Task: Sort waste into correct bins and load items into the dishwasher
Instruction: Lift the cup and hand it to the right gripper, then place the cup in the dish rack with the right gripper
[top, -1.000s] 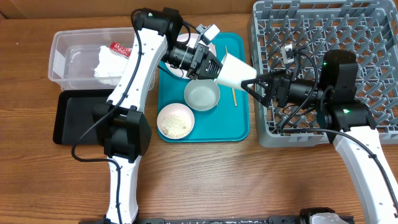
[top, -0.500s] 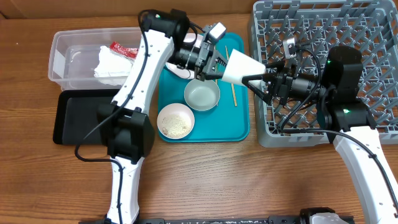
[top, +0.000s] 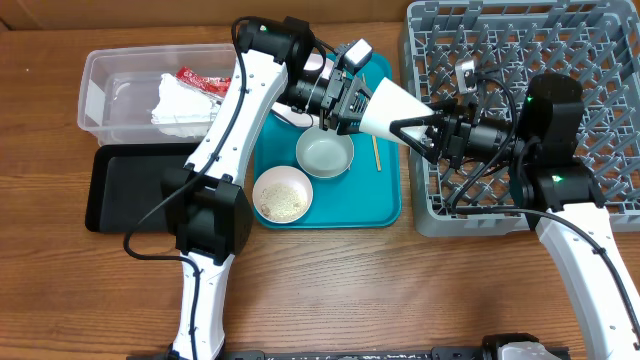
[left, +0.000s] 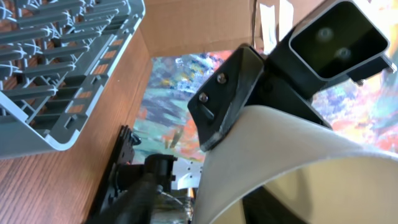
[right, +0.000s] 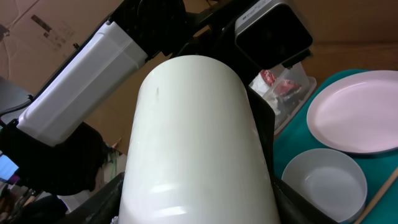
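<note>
napkin (top: 178, 102) and wrapper (top: 200, 80) sit in clear tub (top: 100, 75). scraps (top: 283, 202), bowl (top: 325, 154), chopsticks (top: 377, 152) lie on teal tray (top: 385, 205); no dish seen in rack (top: 580, 60). cup (top: 385, 108) airborne between tray and rack: left gripper (top: 348, 102) is open at its rim, right gripper (top: 412, 128) straddles its base, grip unclear.

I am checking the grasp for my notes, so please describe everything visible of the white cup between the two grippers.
The white cup is plain, smooth and glossy, looking like plastic or ceramic, tapered from a wide mouth to a narrow base. It lies on its side in the air above the teal tray. The left gripper is open at its mouth end, the right gripper grips its base end.
</note>
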